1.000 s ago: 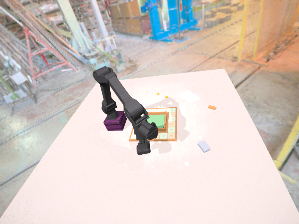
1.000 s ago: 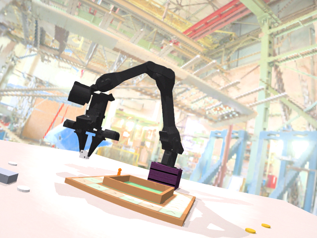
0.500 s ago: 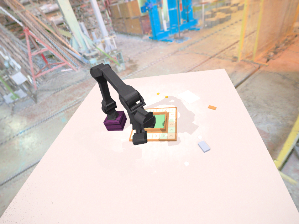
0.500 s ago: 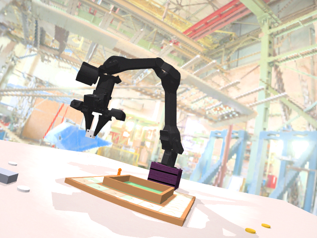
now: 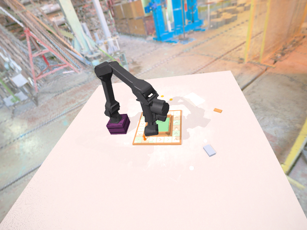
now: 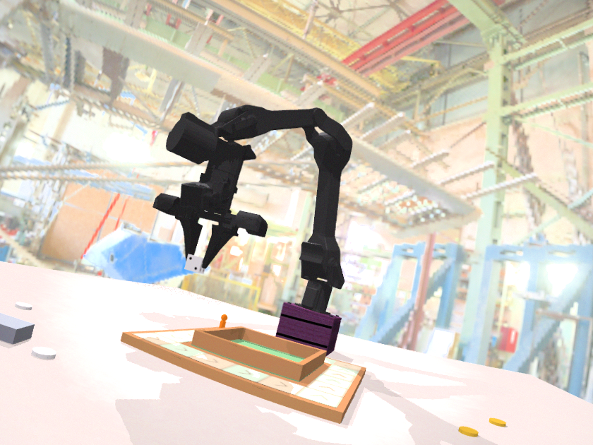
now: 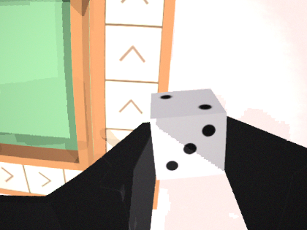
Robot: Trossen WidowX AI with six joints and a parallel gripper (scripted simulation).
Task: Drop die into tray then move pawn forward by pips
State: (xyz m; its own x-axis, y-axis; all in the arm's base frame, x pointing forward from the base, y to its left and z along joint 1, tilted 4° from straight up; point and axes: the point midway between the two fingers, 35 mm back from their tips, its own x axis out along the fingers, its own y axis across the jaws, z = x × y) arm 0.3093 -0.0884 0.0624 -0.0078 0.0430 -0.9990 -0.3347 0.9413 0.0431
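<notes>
White die (image 7: 188,133) pinched in hand (image 6: 200,267), high over board (image 6: 341,402), orange pawn (image 6: 223,320) upright.

The bent arm hangs its end effector (image 6: 200,265) downward, fingers clamped on the die (image 6: 195,263).

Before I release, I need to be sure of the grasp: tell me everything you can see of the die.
The die is a white cube with black pips, matte like plastic. The pincer is shut on it, one black finger against each side. It hangs high above the board. The wrist view shows a three-pip face and a two-pip face, with the ring's arrow squares beneath rather than the green tray.
</notes>
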